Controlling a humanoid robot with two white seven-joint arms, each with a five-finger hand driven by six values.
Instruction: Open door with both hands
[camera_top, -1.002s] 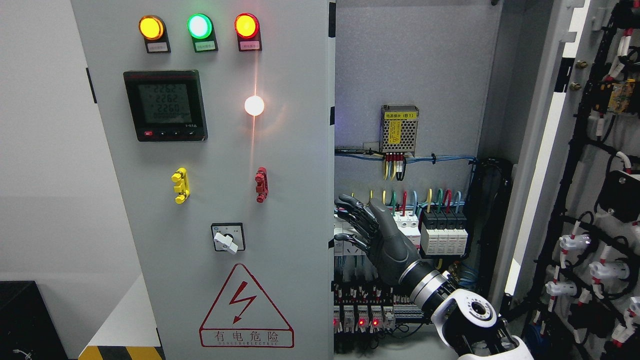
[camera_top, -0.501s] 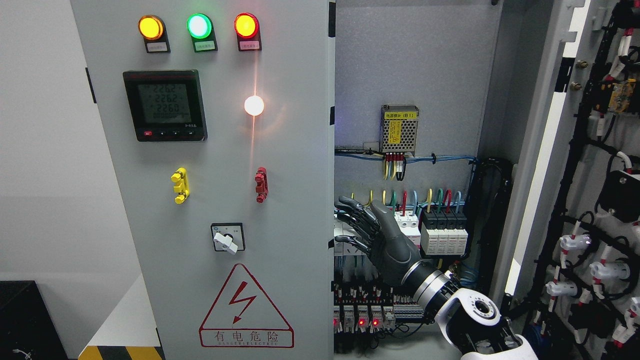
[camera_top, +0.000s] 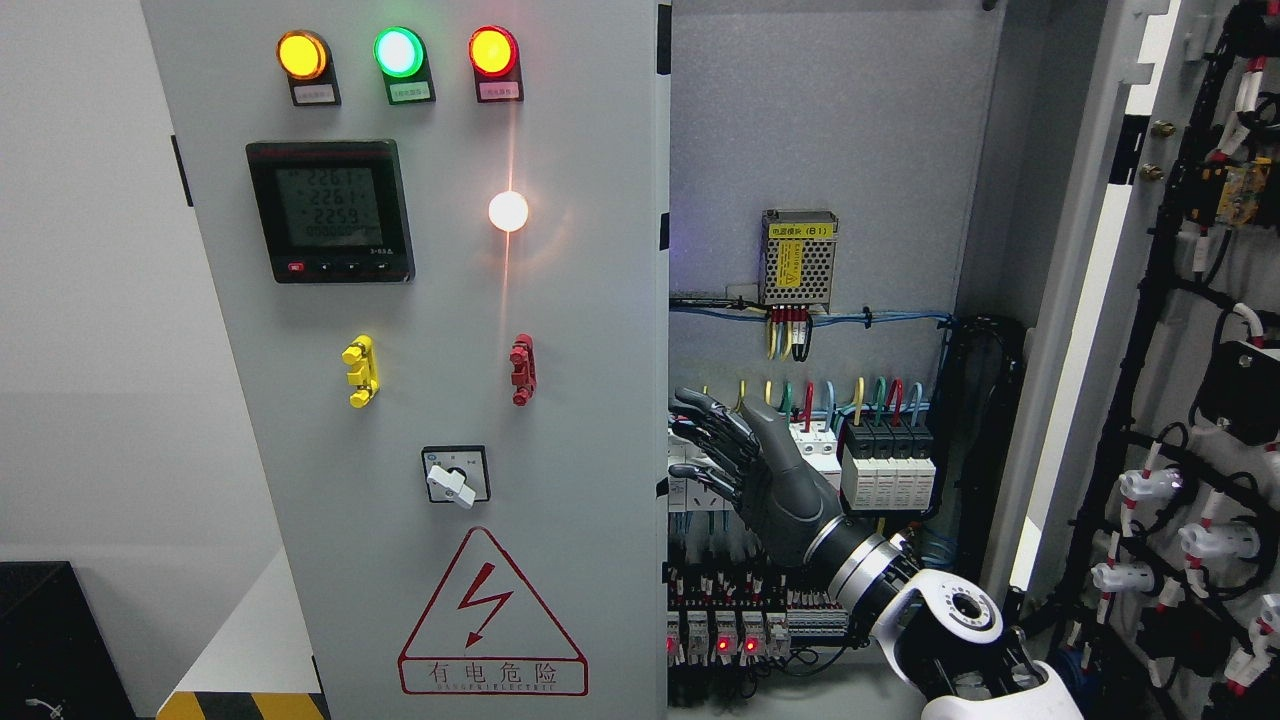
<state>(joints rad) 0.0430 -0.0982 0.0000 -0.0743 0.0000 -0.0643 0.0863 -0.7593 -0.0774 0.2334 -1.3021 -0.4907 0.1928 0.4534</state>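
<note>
The right hand (camera_top: 745, 465) is up inside the open half of the cabinet, its arm coming in from the lower right corner. Fingers (camera_top: 705, 410) are spread and slightly bent, pointing left toward the edge of the left door (camera_top: 450, 400), and they hold nothing. Whether the fingertips actually touch that edge, I cannot tell; they sit right beside it.

Compared with a second ago, the hand has barely shifted: the wrist has slid a touch to the right and lower, and the white forearm joint (camera_top: 965, 615) now sits further toward the corner. The fingertips stay at about the same spot by the door edge.

The left door itself is closed, flat to us, same as before. On it the amber (camera_top: 302, 55), green (camera_top: 399, 51) and red (camera_top: 493, 51) lamps all glow, the white lamp (camera_top: 508, 211) below them too. The meter (camera_top: 330, 210) reads slightly different digits than it did a moment back. The yellow handle (camera_top: 360, 371) and the red handle (camera_top: 522, 369) are untouched, the rotary switch (camera_top: 456, 475) and the warning triangle (camera_top: 490, 615) under them.

The right door (camera_top: 1180, 400) is swung wide open at the far right, its wiring facing us. Behind the hand stand the breakers (camera_top: 885, 465).
</note>
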